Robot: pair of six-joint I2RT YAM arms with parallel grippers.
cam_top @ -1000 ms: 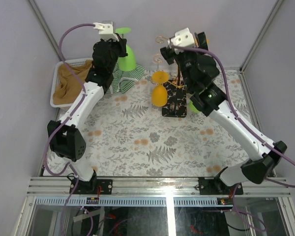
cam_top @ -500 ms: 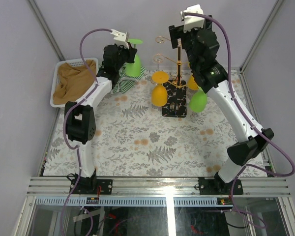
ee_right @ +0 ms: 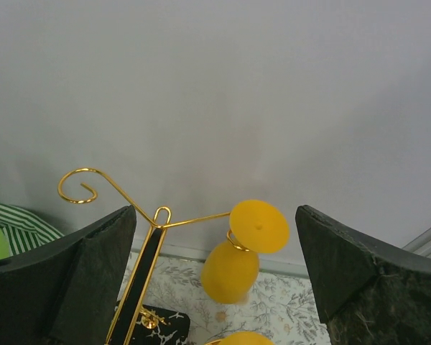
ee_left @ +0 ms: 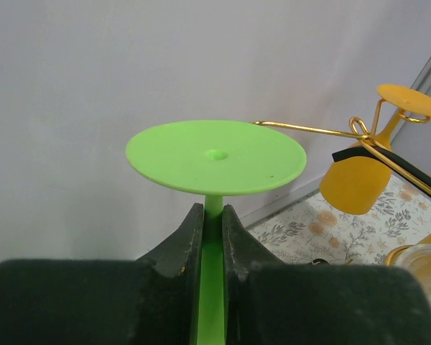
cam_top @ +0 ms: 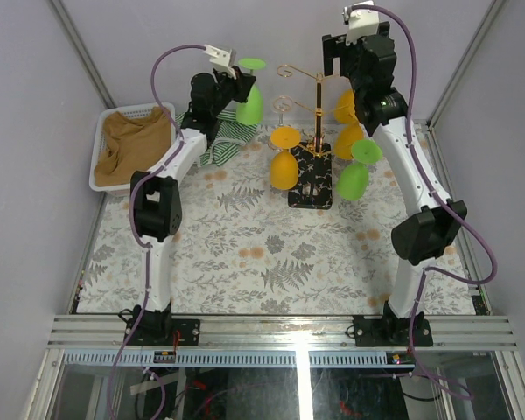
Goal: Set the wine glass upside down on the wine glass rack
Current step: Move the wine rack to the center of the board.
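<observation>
A floral-patterned bench (cam_top: 245, 254) is shown from above, with two robot arms reaching to its far side. The left tool (ee_left: 210, 215) is closed narrowly on the stem of a green wine glass (ee_left: 215, 154). The glass is held in the air upside down, with the foot on top, the bowl below and the long axis upright.

The rack (cam_top: 318, 105), a gold post on a black base, stands at the far middle of the bench. It lies to the right of the held glass and apart from it. One curled free hook reaches out from the post towards the glass. In the left wrist view a gold wire arm is seen at about the height of the foot, near its right edge.

The left arm is judged the nearer one. A sideways move to the right is likely needed, so that the stem is slid into a hook and the foot is caught on the wire.

The right tool (ee_right: 214, 215) is spread wide and holds nothing. It is raised beside the top of the rack, which is seen between its fingers.

On the rack, orange glasses (cam_top: 284, 162) and one more green glass (cam_top: 354, 179) are hung bowl-down. A white basket (cam_top: 97, 144) at the far left is filled with a brown cloth (cam_top: 131, 144).
</observation>
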